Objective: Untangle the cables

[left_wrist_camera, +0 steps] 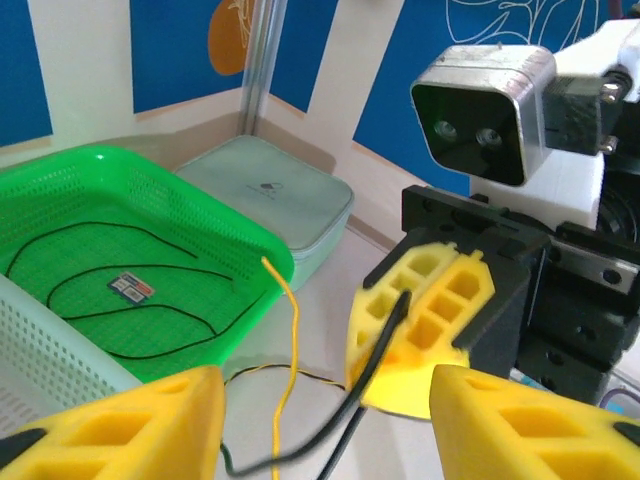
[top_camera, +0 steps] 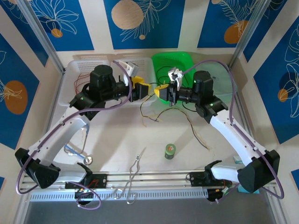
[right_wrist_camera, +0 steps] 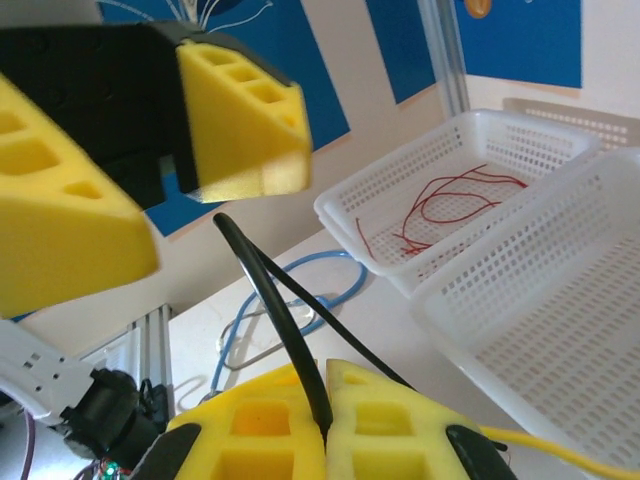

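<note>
The pale surface point(top_camera: 117, 140) sits in a booth of cream walls hung with blue panels point(top_camera: 142, 18) that carry white leaf outlines and tan discs. Aluminium posts point(top_camera: 42, 37) stand in the back corners and a slotted rail point(top_camera: 159, 177) runs along the near edge. At the back stand two white mesh baskets point(top_camera: 84, 65), a green basket point(top_camera: 175, 60) and, to the right, a pale teal case point(left_wrist_camera: 270, 190). The two tools meet above the middle of the surface, just in front of the baskets. The right tool point(right_wrist_camera: 325, 425) is clenched on a black cable point(right_wrist_camera: 268, 290), which rises in a loop from between its yellow fingers. The left tool point(left_wrist_camera: 325, 425) faces it, released, with its fingers point(left_wrist_camera: 120, 420) spread wide; the black cable passes loosely between them without being pinched. A yellow cable point(left_wrist_camera: 290, 330) hangs just beside, its end near the green basket's rim. A coiled black cable point(left_wrist_camera: 100, 300) lies inside the green basket, and red cables point(right_wrist_camera: 450, 200) lie in the far-left white basket. More thin wires point(top_camera: 195, 127) trail across the surface below the right tool. Nearer the front lie a light-blue stethoscope point(top_camera: 74, 150), metal tongs point(top_camera: 135, 165) and a small green can point(top_camera: 169, 150).
</note>
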You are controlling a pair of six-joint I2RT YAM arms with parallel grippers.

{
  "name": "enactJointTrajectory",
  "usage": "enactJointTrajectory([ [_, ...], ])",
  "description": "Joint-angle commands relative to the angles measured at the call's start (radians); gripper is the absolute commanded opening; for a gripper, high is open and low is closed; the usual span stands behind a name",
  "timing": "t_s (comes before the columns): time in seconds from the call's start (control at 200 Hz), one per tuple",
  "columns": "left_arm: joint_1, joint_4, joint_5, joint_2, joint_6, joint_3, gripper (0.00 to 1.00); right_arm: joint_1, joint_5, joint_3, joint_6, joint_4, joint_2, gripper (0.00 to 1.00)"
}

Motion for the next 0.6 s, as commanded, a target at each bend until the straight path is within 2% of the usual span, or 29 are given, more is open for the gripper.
enactJointTrajectory([
  [0.0,-0.002,-0.071,0.058,0.028,0.050,0.038,0.48,0.007,-0.046,0.040,-0.028,-0.045,0.011,0.00],
  [0.14,-0.002,-0.084,0.063,0.032,0.059,0.037,0.33,0.010,-0.062,0.058,-0.033,-0.055,0.019,0.00],
  [0.255,-0.002,-0.088,0.061,0.031,0.054,0.038,0.01,0.012,-0.065,0.070,-0.041,-0.069,0.021,0.00],
  [0.375,-0.002,-0.080,0.045,0.023,0.043,0.030,0.00,0.011,-0.043,0.071,-0.033,-0.071,0.016,0.00],
  [0.47,-0.002,-0.065,0.011,0.002,0.041,0.013,0.00,-0.013,-0.009,0.058,0.028,-0.058,0.001,0.41],
  [0.56,-0.001,-0.059,-0.009,-0.011,0.040,0.006,0.00,-0.066,0.017,0.018,0.188,0.001,-0.022,0.56],
  [0.595,-0.002,-0.055,-0.007,-0.012,0.034,0.003,0.00,-0.090,0.017,0.006,0.264,0.018,-0.026,0.59],
])
